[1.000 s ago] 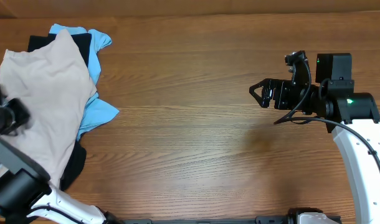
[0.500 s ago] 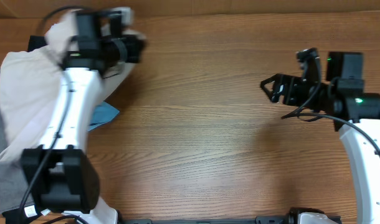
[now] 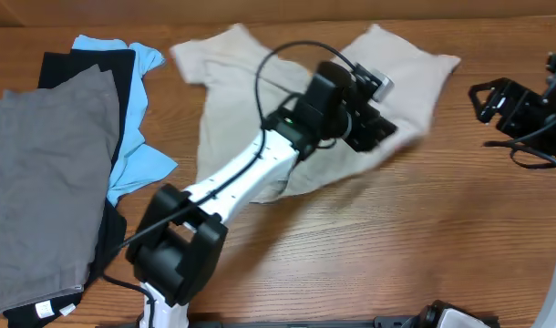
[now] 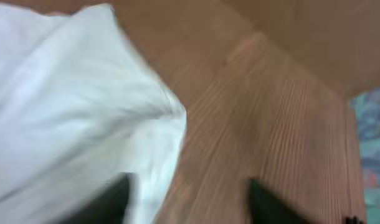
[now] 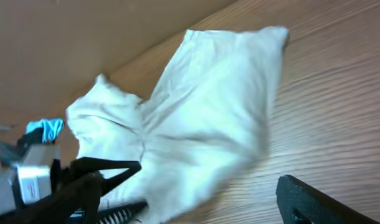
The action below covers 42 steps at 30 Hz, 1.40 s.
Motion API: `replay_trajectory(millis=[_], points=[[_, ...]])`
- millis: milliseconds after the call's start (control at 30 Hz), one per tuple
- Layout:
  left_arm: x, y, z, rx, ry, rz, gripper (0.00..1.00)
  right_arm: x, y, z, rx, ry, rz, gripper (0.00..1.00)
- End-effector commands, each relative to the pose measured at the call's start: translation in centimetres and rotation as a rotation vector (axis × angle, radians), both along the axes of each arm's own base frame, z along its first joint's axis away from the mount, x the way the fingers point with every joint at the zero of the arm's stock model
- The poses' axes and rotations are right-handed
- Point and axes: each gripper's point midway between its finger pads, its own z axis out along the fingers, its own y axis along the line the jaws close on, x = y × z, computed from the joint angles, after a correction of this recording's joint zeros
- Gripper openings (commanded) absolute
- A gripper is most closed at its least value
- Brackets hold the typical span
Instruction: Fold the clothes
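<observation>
Pulled off the pile at left, the beige shorts [image 3: 246,105] now lie spread across the upper centre of the worktop [image 3: 369,246]. The left end effector [image 3: 386,129] sits over their right part, fingers apart. The right end effector [image 3: 481,98], also parted, is just right of them.

Beige shorts [image 3: 228,109] lie rumpled (legs splayed) on table [image 3: 396,237].

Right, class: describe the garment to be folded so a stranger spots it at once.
On the wooden table, look right of the clothes pile at the left edge. A pair of shorts lies spread there. It is pale beige, unlike the pile's grey shorts and light blue garment.
</observation>
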Motion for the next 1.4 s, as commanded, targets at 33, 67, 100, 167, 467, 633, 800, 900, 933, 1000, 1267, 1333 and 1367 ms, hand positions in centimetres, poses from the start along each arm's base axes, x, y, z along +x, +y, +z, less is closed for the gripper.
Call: replay_trajectory(millis=[33,67,100,167,467,633,800,900,933,1000,1267,1333,1367], points=[[3.6,2.3,3.5,-0.002,-0.099,0.116,1.00,0.0,-0.8,1.3,-0.015,-0.036,-0.014,0.94],[4.4,3.3,4.0,0.000,-0.096,0.138,1.00,0.0,-0.8,1.3,-0.020,-0.038,-0.011,0.95],[5.1,4.5,4.7,0.004,-0.087,0.161,1.00,0.0,-0.8,1.3,-0.026,-0.039,-0.005,0.95],[6.5,7.3,5.8,0.027,-0.060,0.215,1.00,-0.1,-0.8,1.2,-0.027,-0.036,-0.002,0.95],[7.2,19.9,5.5,0.270,0.048,0.257,1.00,2.0,4.9,-0.4,-0.043,-0.024,0.184,0.95],[5.8,24.8,1.9,0.431,0.203,0.353,1.00,5.8,9.8,-4.2,-0.097,0.026,0.308,0.95],[4.0,28.1,-0.8,0.549,0.326,0.400,0.98,9.5,13.7,-10.5,-0.192,0.108,0.367,0.95],[3.1,28.7,-2.6,0.593,0.389,0.395,0.96,10.9,15.2,-14.1,-0.207,0.152,0.397,0.95],[2.8,28.8,-3.4,0.606,0.419,0.388,0.96,11.2,15.6,-15.3,-0.206,0.170,0.407,0.96],[2.1,29.1,-4.8,0.635,0.474,0.376,0.93,11.4,16.2,-17.4,-0.203,0.209,0.424,0.95],[0.5,31.2,-10.1,0.729,0.657,0.351,0.90,10.9,17.0,-23.5,-0.214,0.339,0.464,0.94],[0.7,32.4,-10.6,0.729,0.674,0.359,0.91,10.8,17.4,-24.3,-0.229,0.345,0.496,0.93],[0.8,33.0,-10.7,0.722,0.682,0.363,0.91,10.7,17.6,-24.6,-0.239,0.345,0.514,0.93]])
